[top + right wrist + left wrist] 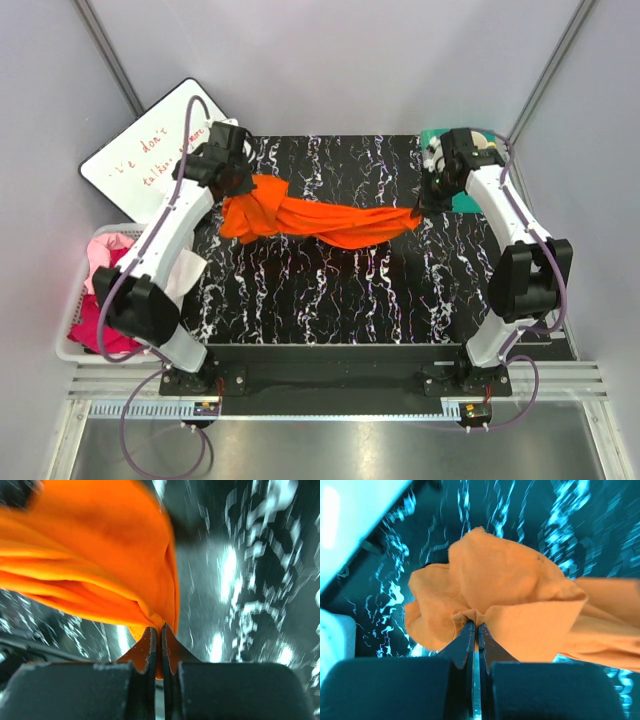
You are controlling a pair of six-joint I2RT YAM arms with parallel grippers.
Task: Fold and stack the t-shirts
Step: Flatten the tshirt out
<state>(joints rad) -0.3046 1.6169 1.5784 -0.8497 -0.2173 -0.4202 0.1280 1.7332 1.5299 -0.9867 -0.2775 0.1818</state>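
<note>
An orange t-shirt hangs bunched between both grippers above the black marbled table. My left gripper is shut on its left end; in the left wrist view the cloth is pinched at the fingertips of that gripper. My right gripper is shut on the shirt's right end, and in the right wrist view the orange cloth fans out from the pinch at the gripper. More t-shirts, magenta and pale pink, lie crumpled in a white basket at the left.
A whiteboard with red writing leans at the back left. A teal-green mat lies at the back right corner under the right arm. Grey walls close in the table on three sides.
</note>
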